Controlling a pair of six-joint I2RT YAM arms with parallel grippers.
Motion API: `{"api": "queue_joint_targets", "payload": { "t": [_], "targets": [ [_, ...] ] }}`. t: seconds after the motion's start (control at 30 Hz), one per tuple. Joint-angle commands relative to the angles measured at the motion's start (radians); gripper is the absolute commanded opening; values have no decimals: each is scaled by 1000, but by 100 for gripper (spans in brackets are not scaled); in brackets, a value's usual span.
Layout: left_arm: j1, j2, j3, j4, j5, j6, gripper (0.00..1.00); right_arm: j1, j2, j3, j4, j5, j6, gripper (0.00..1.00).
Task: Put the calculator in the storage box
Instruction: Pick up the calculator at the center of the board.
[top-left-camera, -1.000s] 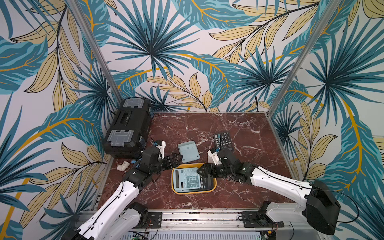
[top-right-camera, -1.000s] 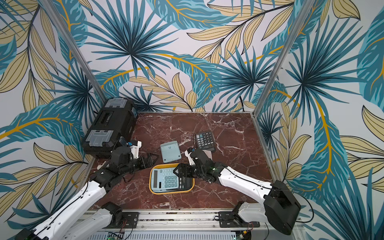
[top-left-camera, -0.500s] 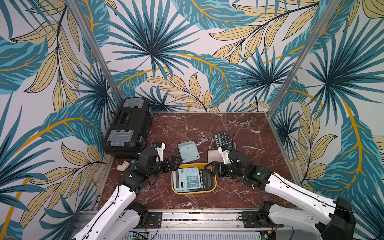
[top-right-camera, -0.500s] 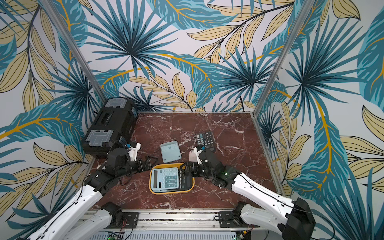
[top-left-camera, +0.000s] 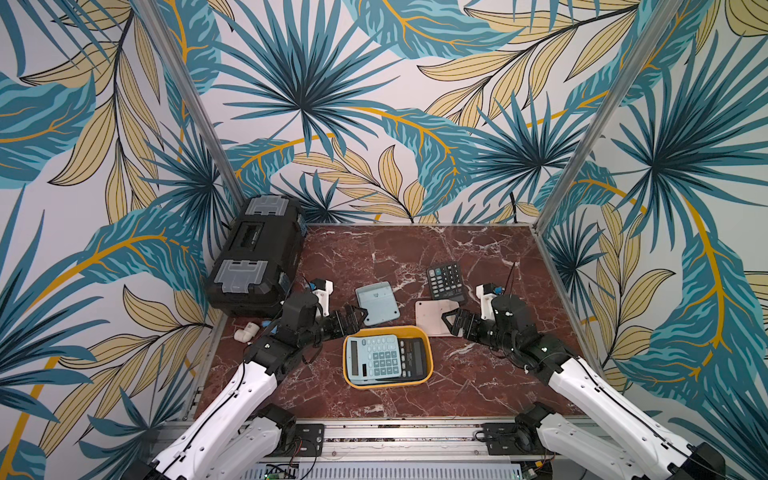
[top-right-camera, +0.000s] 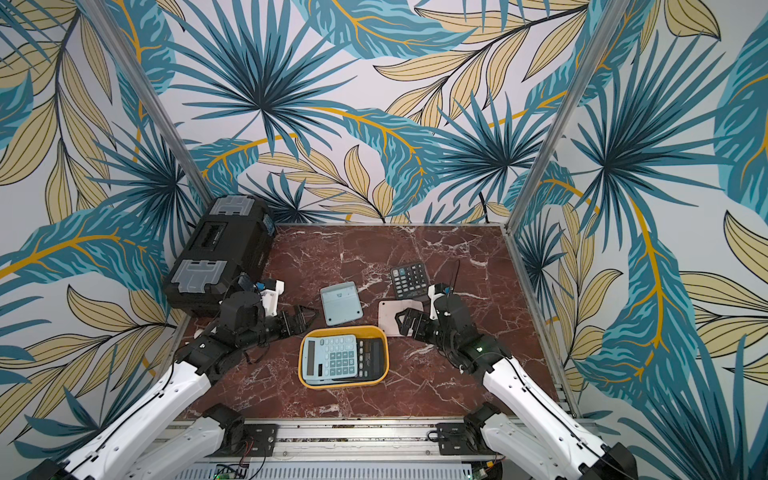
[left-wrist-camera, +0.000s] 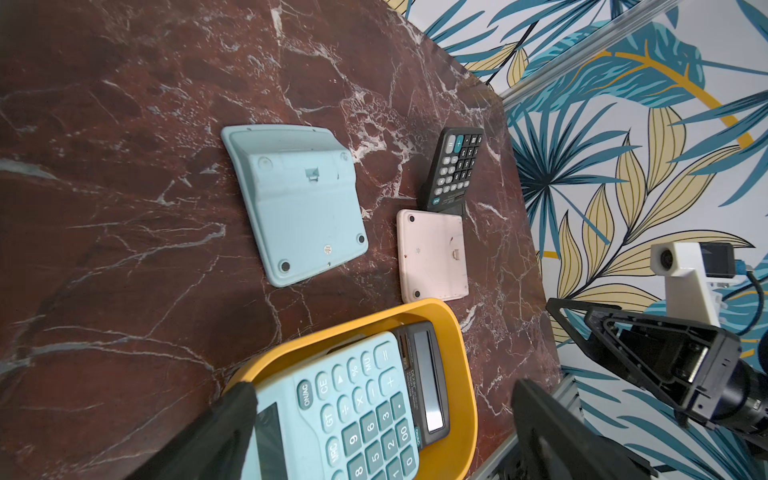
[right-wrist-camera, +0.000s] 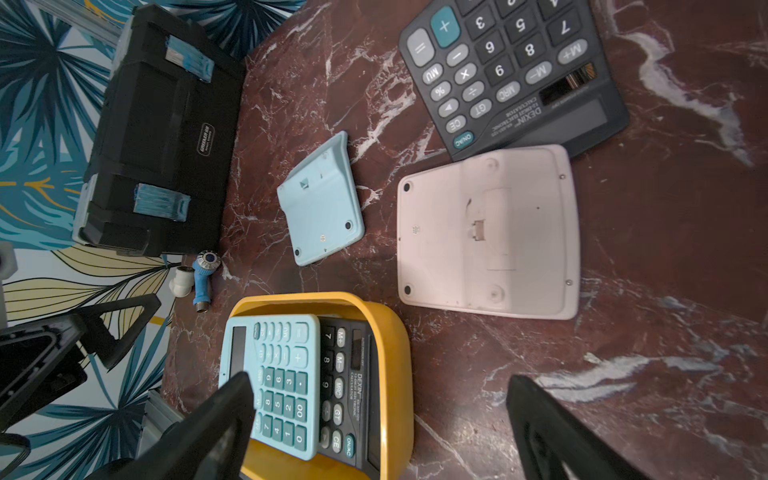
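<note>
1. The yellow box (top-left-camera: 388, 385) sits on the marble surface (top-left-camera: 415, 257) near its front edge, between the two arms.
2. In the box a blue calculator (top-left-camera: 374, 359) lies keys up. It overlaps a black calculator (top-left-camera: 413, 357), which shows along the box's right side.
3. The left gripper (top-left-camera: 355, 318) is released, jaws spread wide and holding nothing, just past the box's far left corner.
4. The right gripper (top-left-camera: 451, 323) is also released and empty. In both top views it overlaps the edge of a pink calculator (top-left-camera: 430, 316), which lies face down just past the box's far right corner.
5. A second blue calculator (top-left-camera: 377, 302) lies face down beyond the box, near the left gripper's tips.
6. A second black calculator (top-left-camera: 445, 280) lies keys up farther back, its near edge meeting the pink one.
7. A black toolbox (top-left-camera: 257, 257) stands at the surface's left edge, with small white and blue fittings (right-wrist-camera: 195, 278) beside its near end.
</note>
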Motion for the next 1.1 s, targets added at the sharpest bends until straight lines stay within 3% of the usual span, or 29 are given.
{"api": "queue_joint_targets", "payload": {
  "t": [0.0,0.37,0.63,1.07],
  "targets": [
    [-1,54,10,109,-11,2,100,-50,55,21,-19,-52,-53,99],
    [-1,349,159,224,34,75,100,-213,285,138,35,-70,-127,100],
    [-4,666,440,227,170,199,100,-313,496,265,95,-119,-164,98],
    [-18,1123,899,139,380,313,100,-401,799,507,100,-186,-231,77]
  ]
}}
